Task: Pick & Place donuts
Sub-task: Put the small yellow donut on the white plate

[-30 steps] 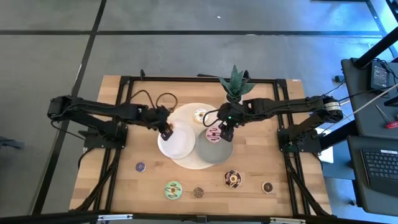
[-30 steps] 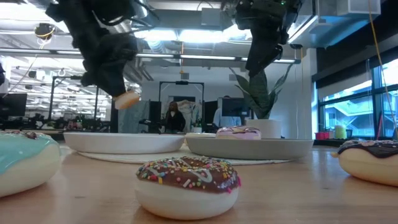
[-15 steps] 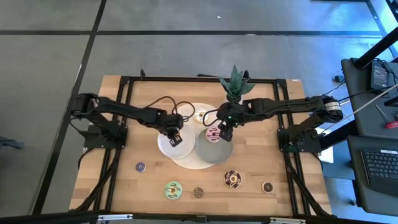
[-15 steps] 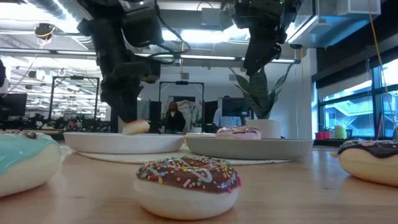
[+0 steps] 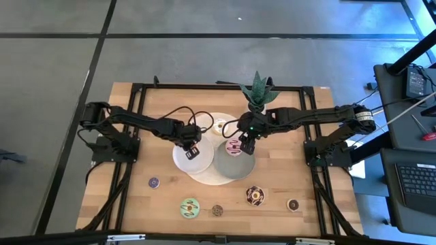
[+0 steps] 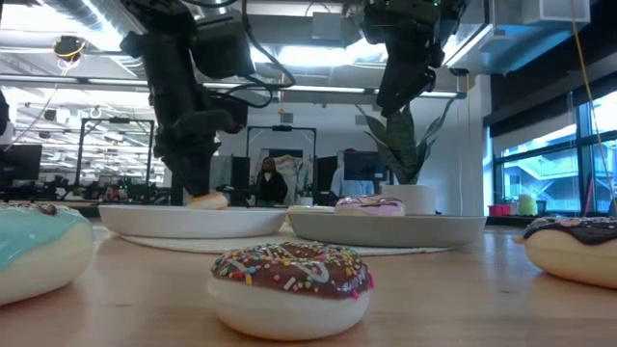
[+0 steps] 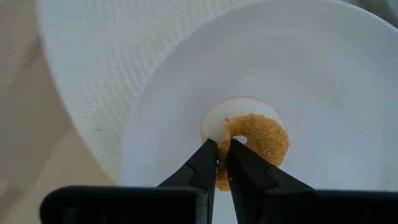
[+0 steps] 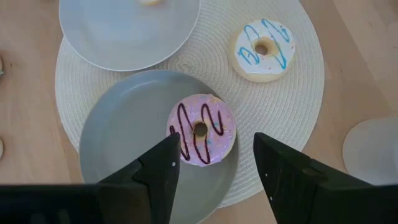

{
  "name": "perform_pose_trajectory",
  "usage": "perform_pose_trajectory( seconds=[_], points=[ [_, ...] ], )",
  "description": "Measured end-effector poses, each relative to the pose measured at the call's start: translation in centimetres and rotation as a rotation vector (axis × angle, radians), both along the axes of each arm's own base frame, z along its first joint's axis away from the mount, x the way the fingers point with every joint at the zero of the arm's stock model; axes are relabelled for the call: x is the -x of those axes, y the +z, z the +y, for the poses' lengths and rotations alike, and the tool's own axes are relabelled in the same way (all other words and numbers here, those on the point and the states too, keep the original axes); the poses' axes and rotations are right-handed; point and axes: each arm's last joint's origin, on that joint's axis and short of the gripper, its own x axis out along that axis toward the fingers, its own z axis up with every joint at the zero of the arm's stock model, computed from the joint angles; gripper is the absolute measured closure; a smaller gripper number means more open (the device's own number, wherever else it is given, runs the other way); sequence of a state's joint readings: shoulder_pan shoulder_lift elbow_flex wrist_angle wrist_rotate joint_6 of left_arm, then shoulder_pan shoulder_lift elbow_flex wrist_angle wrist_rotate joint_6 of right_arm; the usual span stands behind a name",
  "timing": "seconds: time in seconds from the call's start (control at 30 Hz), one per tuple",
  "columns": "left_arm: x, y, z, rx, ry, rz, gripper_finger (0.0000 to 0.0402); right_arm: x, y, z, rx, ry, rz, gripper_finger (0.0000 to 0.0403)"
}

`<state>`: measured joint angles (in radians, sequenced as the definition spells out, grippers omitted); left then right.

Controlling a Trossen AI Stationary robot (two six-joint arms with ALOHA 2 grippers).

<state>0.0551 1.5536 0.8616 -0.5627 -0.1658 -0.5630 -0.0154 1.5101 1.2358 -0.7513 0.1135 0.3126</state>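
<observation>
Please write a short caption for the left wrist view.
Left gripper shut on an orange donut over the white plate.

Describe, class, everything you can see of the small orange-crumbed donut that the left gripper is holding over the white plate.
The orange-crumbed donut is a small toy ring with a cream-coloured base and a rough, golden-orange crumb topping around a small centre hole. It looks like moulded plastic or foam. It lies roughly flat, low on the white plate, near the plate's middle. The left gripper is shut on its near edge, the two dark fingertips pinching the ring. In the low view it sits just at the plate's rim level, under the left arm. Nothing else touches it.
</observation>
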Motion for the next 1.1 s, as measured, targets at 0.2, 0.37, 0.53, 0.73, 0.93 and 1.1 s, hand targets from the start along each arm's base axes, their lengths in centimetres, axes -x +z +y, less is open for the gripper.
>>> perform_pose_trajectory(
  seconds=[0.2, 0.37, 0.53, 0.73, 0.93, 1.1],
  points=[
    [0.0, 0.0, -0.02, 0.008, 0.013, -0.003, 0.0371, 0.0, 0.0, 0.0, 0.0, 0.0, 0.0, 0.0198],
    [-0.05, 0.02, -0.01, 0.002, -0.003, -0.005, 0.0371, 0.0, 0.0, 0.0, 0.001, 0.002, 0.0, 0.0198],
    [-0.06, 0.02, -0.01, 0.0, -0.01, -0.005, 0.0371, 0.0, 0.0, 0.0, 0.001, 0.002, 0.001, 0.0198],
    [-0.06, 0.02, -0.02, 0.0, -0.01, -0.005, 0.037, 0.0, 0.0, 0.0, 0.002, 0.003, 0.001, 0.0198],
    [-0.05, 0.03, -0.02, 0.0, -0.01, -0.005, 0.037, 0.01, 0.0, 0.0, 0.002, 0.003, 0.001, 0.0198],
    [0.04, 0.0, -0.01, 0.003, -0.002, 0.003, 0.0349, 0.01, 0.0, 0.0, 0.002, 0.003, 0.001, 0.0198]
  ],
)
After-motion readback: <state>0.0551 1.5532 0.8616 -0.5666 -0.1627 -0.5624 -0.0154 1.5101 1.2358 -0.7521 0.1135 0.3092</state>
